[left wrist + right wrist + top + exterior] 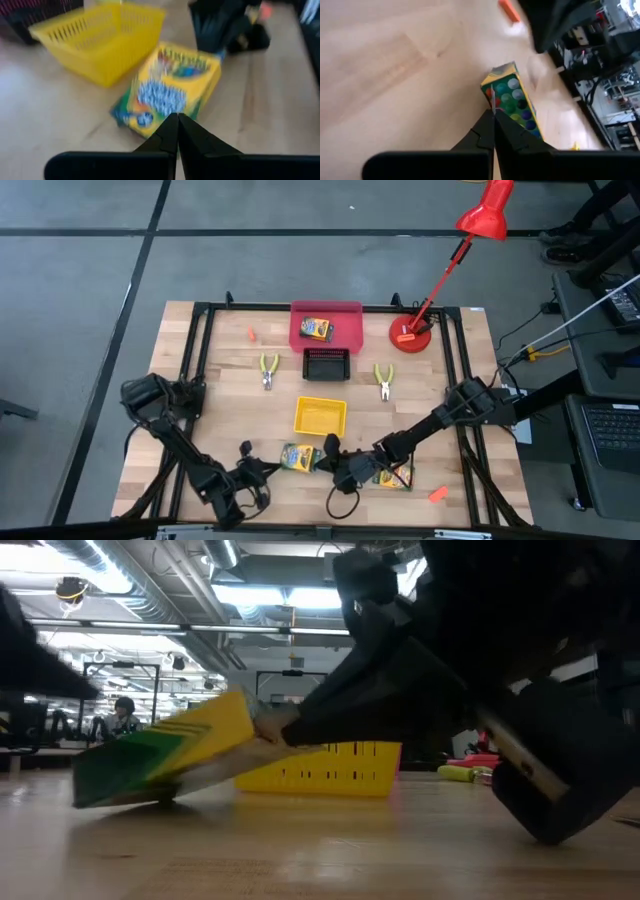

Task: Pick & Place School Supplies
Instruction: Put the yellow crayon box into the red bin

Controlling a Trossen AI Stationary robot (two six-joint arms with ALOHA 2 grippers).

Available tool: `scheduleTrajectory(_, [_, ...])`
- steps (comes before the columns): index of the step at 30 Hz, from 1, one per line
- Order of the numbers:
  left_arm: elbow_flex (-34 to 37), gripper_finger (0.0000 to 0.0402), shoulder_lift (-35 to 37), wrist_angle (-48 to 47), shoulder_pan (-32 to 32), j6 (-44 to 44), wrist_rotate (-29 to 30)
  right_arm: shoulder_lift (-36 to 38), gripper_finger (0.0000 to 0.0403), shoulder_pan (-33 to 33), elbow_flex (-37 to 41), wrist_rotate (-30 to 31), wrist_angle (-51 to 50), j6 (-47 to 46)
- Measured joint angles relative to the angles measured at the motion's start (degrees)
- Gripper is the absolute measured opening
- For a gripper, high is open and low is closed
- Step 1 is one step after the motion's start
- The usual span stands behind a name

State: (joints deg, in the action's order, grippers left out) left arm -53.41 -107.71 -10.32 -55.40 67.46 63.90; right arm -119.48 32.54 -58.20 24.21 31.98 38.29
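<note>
A yellow-and-green crayon box (299,457) (170,87) lies near the table's near edge, between my two grippers. My right gripper (327,461) (493,112) is shut on its right end. My left gripper (262,473) (177,117) is shut, with its tips at the box's left end; I cannot tell whether they touch. A second crayon box (393,477) lies flat under the right arm. A third (316,329) sits in the red tray. Two yellow-handled pliers (268,368) (384,379) lie flat mid-table. Orange-red pieces (250,334) (437,494) lie on the wood. My right gripper pinches the crayon box at the edge of its right end (492,100) between its shut fingertips, coming low from the table's right. The box is tilted: the held end (245,720) is raised and the left end (120,795) rests on the table.
The yellow tray (320,427) stands just beyond the held box, the black tray (326,352) and the red tray (345,330) farther back. The red lamp's base (412,335) is at the far right. A metal frame (200,360) runs along the table's sides.
</note>
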Motion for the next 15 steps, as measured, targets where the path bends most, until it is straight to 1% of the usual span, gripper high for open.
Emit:
scheduleTrajectory(3, [0.00,0.0006,1.89,-0.08,-2.12,-1.19,5.80,-0.02,0.0002,0.90,-1.56,1.21,0.16,1.40])
scheduleTrajectory(5, [-0.02,0.0006,3.08,-0.34,-3.05,-2.20,7.84,-0.02,0.0001,1.36,-2.71,2.46,0.21,2.83])
scheduleTrajectory(9, [-0.02,0.0006,4.32,-0.66,-3.78,-4.22,9.51,0.00,0.0001,1.74,-5.12,3.48,0.29,4.60])
scheduleTrajectory(12, [-0.04,0.0006,4.51,-2.00,-3.82,-3.66,9.79,0.79,0.0001,1.74,-6.10,4.08,-0.15,4.69])
scheduleTrajectory(15, [-0.04,0.0006,4.54,-2.94,-3.80,-3.26,10.18,2.77,0.0001,1.74,-6.59,7.33,-0.62,6.39])
